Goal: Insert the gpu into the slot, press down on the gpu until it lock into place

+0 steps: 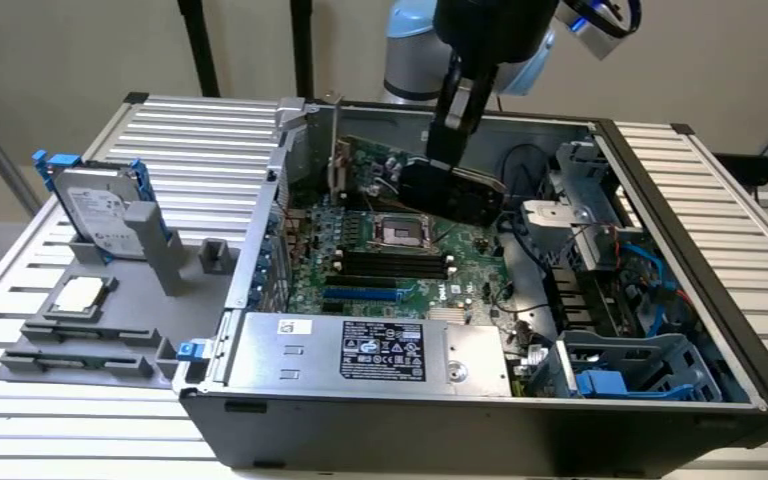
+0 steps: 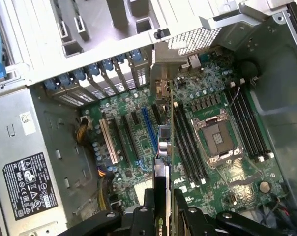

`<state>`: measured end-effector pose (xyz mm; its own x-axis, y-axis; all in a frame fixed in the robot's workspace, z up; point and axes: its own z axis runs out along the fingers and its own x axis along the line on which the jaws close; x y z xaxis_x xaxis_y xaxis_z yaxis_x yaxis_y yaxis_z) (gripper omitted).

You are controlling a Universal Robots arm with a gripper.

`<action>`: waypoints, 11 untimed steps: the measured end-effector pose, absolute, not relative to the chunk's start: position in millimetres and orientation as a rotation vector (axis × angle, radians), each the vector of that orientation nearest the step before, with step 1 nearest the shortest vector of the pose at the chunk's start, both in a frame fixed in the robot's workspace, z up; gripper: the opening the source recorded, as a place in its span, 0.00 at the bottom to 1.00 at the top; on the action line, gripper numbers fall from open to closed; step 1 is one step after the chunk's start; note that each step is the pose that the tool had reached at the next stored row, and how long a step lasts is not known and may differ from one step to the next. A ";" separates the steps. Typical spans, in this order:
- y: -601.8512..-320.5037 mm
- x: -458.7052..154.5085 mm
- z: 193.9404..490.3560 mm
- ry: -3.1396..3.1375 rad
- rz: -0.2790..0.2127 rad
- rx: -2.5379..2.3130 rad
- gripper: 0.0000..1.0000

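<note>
- The gripper [image 1: 446, 150] is clamped on the gpu [image 1: 454, 190]. In the wrist view a finger [image 2: 147, 204] presses each side of the card, which shows edge-on.
- In the exterior view the gpu hangs tilted over the motherboard [image 1: 471, 265].
- The slot [image 1: 361, 296] lies uncovered at 7 o'clock from the card, well apart from it.
- The CPU socket [image 1: 402, 232] and memory slots [image 1: 391, 265] lie between them.
- The power supply box [image 1: 371, 350] borders the board at the slot's 6 o'clock.
</note>
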<state>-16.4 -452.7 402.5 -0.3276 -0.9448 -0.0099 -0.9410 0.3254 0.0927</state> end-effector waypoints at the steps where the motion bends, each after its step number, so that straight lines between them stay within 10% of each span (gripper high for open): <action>1: -452.7 -16.4 401.9 -2.507 -0.133 1.816 0.26; 11: -452.8 -17.8 394.1 -2.390 -0.174 1.998 0.26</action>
